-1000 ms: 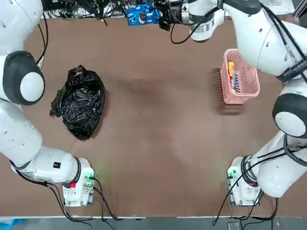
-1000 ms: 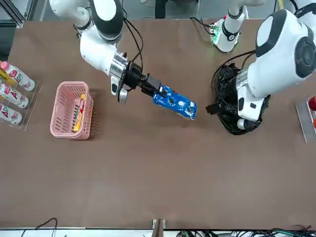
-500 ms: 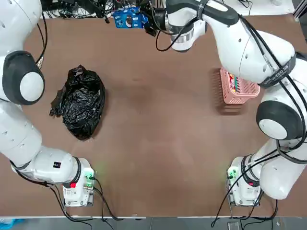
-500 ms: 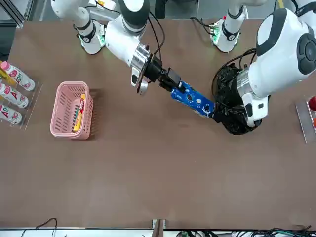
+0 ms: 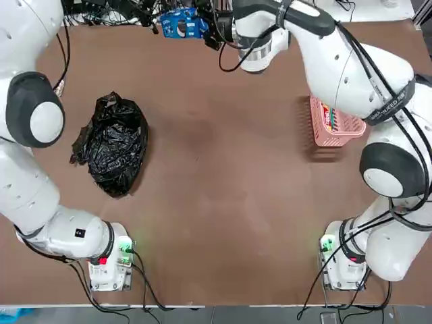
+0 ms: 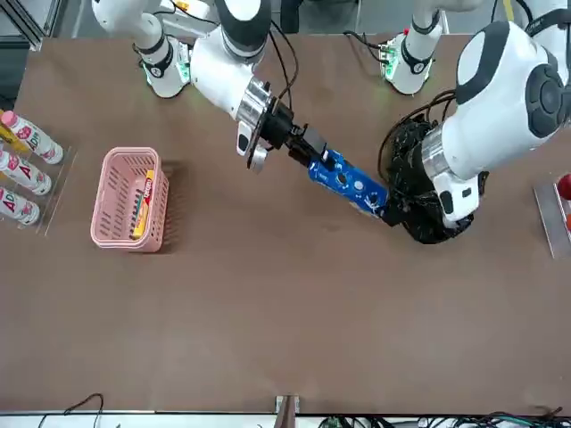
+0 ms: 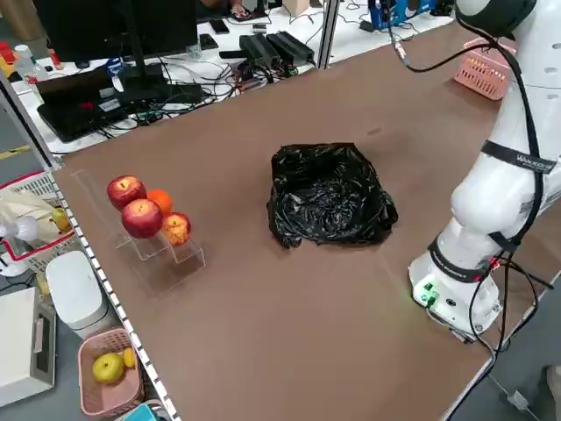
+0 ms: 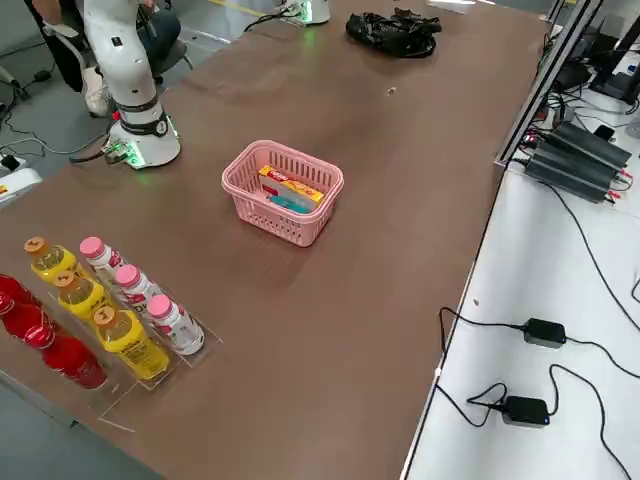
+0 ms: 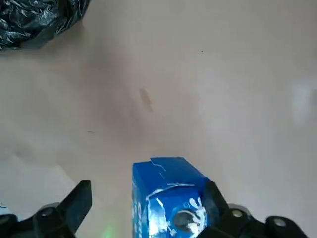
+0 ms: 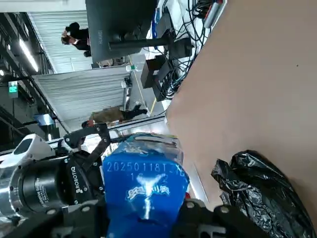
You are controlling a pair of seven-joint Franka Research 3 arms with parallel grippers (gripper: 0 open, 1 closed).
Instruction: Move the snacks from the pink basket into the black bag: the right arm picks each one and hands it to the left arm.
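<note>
My right gripper (image 10: 141,218), out over the table between the pink basket and the black bag and past them on the far side, is clenched on a blue packet with white print (image 10: 143,186); 1 end sits between my 2 right fingers and the rest sticks out toward my left arm. My left gripper (image 9: 151,208) stands with its 2 fingers wide apart around the other end of that packet. The packet lies nearer 1 of them, right up against it as far as I can judge, since the finger partly covers its side; a gap separates it from the other finger. I have no grip on it with my left.

In the small rectangular pink plastic basket with lattice sides (image 8: 283,190), on my right, lie 2 more snacks: a yellow packet with red marks (image 8: 292,186) and, beside it, a smaller teal packet (image 8: 290,204). On my left, the glossy, wrinkled black plastic bag (image 5: 113,145) rests on the brown tabletop (image 5: 216,202), apart from the blue packet.
</note>
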